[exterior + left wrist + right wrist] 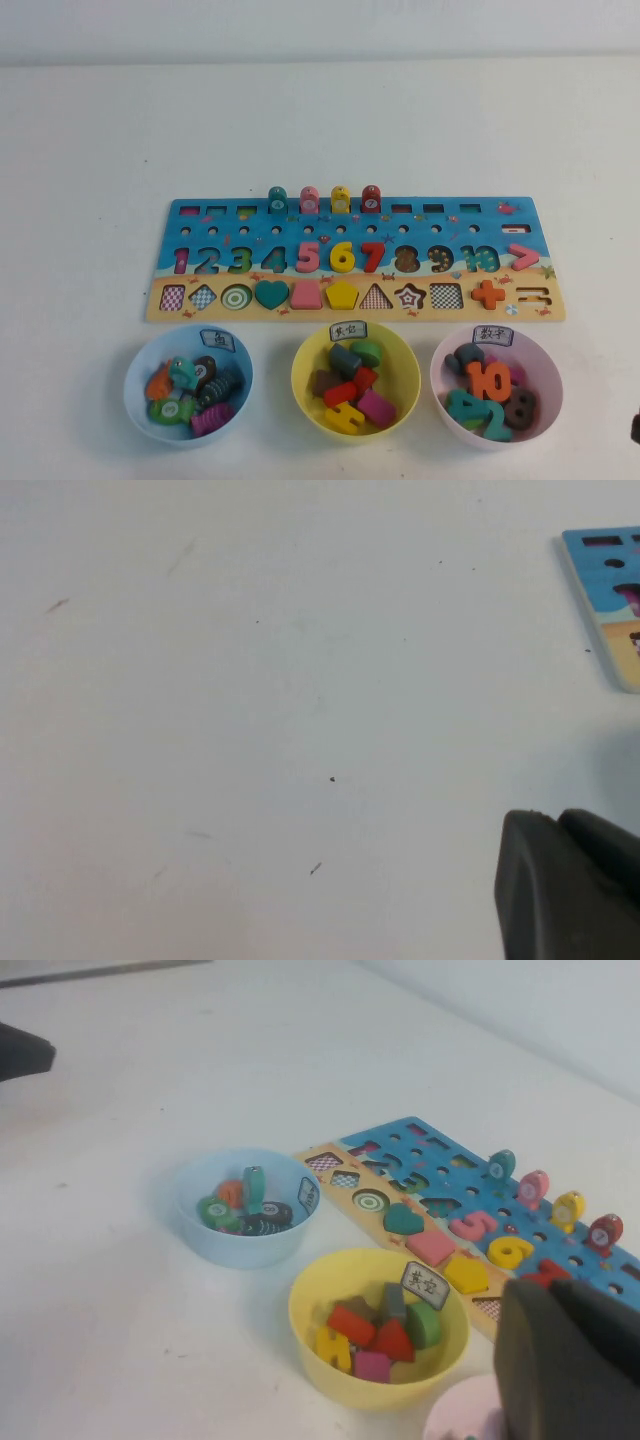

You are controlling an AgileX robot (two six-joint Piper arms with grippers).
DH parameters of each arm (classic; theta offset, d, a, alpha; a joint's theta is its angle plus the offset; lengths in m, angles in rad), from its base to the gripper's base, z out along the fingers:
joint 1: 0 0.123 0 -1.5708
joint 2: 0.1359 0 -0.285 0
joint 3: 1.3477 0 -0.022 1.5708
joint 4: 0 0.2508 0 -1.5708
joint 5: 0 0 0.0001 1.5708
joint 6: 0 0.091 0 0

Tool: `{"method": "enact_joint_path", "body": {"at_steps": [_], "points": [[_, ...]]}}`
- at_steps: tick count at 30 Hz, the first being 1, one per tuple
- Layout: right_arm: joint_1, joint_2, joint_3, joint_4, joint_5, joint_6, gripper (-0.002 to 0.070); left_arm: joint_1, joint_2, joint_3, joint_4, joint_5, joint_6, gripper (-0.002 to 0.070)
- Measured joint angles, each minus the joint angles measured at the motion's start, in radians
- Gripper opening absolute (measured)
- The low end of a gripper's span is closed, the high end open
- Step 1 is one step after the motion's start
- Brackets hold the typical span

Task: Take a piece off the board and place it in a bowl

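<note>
The board (355,262) lies mid-table and carries teal, pink, yellow and red pegs in its top row. No dark peg stands on it. The light blue bowl (140,400) is at the front left and holds several fish pegs. Among them lies a dark grey-black piece (206,371) with a pale round mark. It also shows in the right wrist view (264,1222), inside the blue bowl (200,1235). My left gripper (550,820) is shut and empty over bare table, left of the board's corner (610,600). My right gripper (545,1290) is shut and empty, high above the table, off to the right of the pink bowl.
A yellow bowl (310,400) of shape pieces stands front centre. A pale pink bowl (545,400) of number pieces stands front right. A dark bit of the right arm (636,428) shows at the right edge. White table lies all round.
</note>
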Motion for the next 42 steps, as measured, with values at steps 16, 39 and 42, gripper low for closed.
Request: {"method": "enact_joint_path", "body": {"at_steps": [16, 39, 42], "points": [[-0.435, -0.351, 0.321, -0.346, -0.038, 0.427, -0.0017, 0.000, 0.000, 0.000, 0.001, 0.000, 0.000, -0.0005], [-0.798, -0.373, 0.487, -0.097, -0.218, 0.337, -0.0017, 0.000, 0.000, 0.000, 0.001, 0.000, 0.000, -0.0004], [-0.849, -0.373, 0.487, -0.082, -0.209, 0.317, -0.0017, 0.000, 0.000, 0.000, 0.001, 0.000, 0.000, -0.0004]]}}
